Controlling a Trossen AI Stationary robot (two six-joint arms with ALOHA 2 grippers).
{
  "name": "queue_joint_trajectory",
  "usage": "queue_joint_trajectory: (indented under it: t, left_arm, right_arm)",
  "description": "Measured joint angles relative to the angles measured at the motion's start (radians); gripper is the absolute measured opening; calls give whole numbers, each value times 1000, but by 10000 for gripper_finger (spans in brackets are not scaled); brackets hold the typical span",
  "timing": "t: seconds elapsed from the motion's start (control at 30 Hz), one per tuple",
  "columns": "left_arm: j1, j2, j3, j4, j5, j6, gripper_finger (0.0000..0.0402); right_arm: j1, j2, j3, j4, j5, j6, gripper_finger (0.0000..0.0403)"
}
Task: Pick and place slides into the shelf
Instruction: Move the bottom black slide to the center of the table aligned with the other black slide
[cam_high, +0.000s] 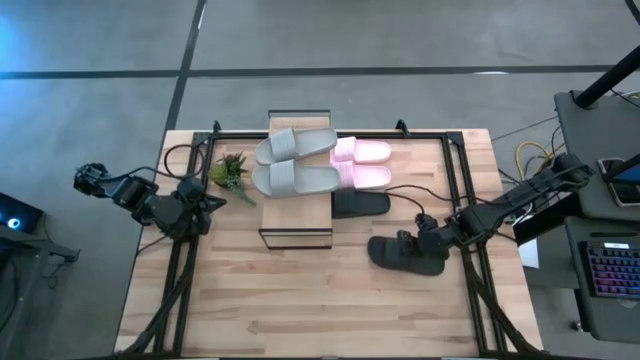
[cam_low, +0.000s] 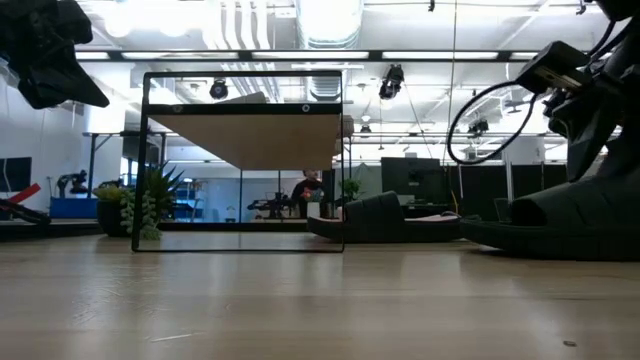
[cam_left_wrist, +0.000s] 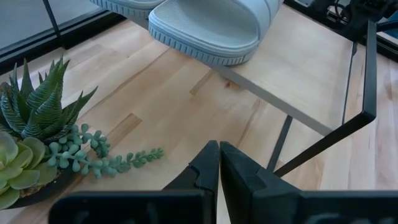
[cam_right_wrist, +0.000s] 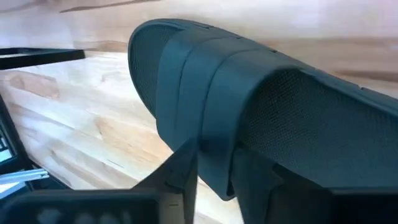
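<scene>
R gripper at lower right of high view, fingers pinching the strap of a black slide on the table. 2nd black slide beside shelf at centre. Grey pair on shelf top, pink pair just right of it. L gripper pressed together, near plant, mid-left.

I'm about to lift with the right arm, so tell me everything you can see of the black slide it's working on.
The black slide is a dark, matte, foam-looking sandal with a wide strap that shows raised ribs, and a footbed with fine mesh-like texture. It lies on the wooden table near the right side, in front of the other black slide and apart from it. The right gripper has its fingers either side of the strap's edge, closing on it. The low view shows the sole resting on the table.
</scene>
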Motion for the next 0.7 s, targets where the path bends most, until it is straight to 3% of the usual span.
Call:
queue_joint_trajectory:
  t: [0.27,0.57,0.7]
  left_arm:
    - [0,1,-1,0,-2,0,0]
    - [0,0,-1,1,-5,-1,0]
    - [0,1,-1,0,-5,0,0]
  right_arm:
    - [-51,25,0,38,1,-110,14]
    - [-164,85,3,186,3,-258,10]
    - [-207,123,15,216,-42,-313,10]
